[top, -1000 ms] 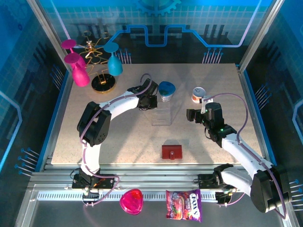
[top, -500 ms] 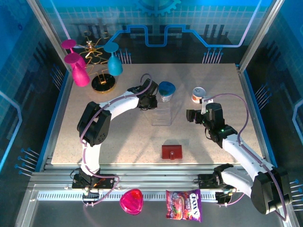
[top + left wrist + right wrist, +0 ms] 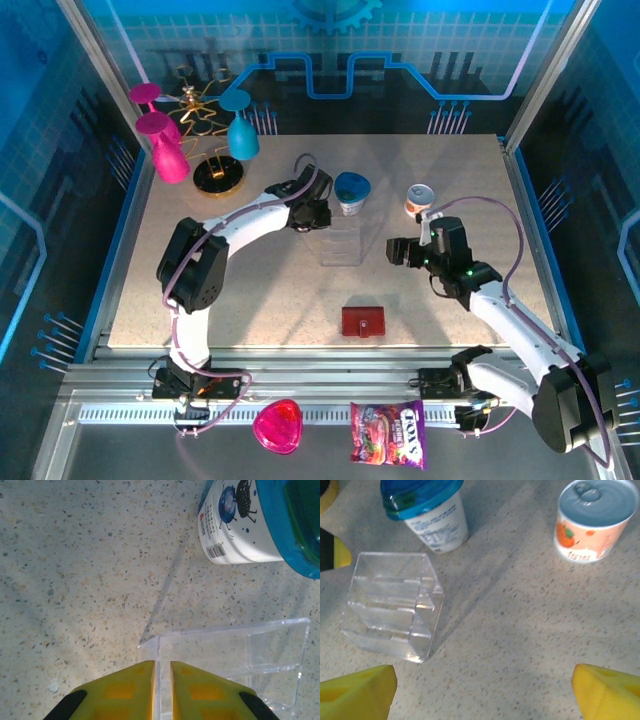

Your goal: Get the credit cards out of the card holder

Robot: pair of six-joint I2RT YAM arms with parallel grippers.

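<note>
The dark red card holder (image 3: 363, 321) lies closed on the table near the front edge, apart from both grippers. The credit cards are out of view. My left gripper (image 3: 318, 216) sits at the back left corner of a clear plastic tray (image 3: 340, 245). In the left wrist view its yellow fingers (image 3: 125, 690) straddle the tray's wall (image 3: 159, 655), with a narrow gap on the right side of the wall. My right gripper (image 3: 397, 250) hovers right of the tray, wide open and empty (image 3: 482, 695), over bare tabletop.
A blue-lidded yogurt cup (image 3: 351, 192) stands just behind the tray, and an orange-labelled can (image 3: 419, 200) to its right. Pink and blue goblets on a gold rack (image 3: 190, 130) are at the back left. A pink heart dish (image 3: 277, 425) and a candy bag (image 3: 388, 435) lie in front of the table.
My left jaws have parted slightly around the tray's wall. My right gripper has moved a little left, toward the tray.
</note>
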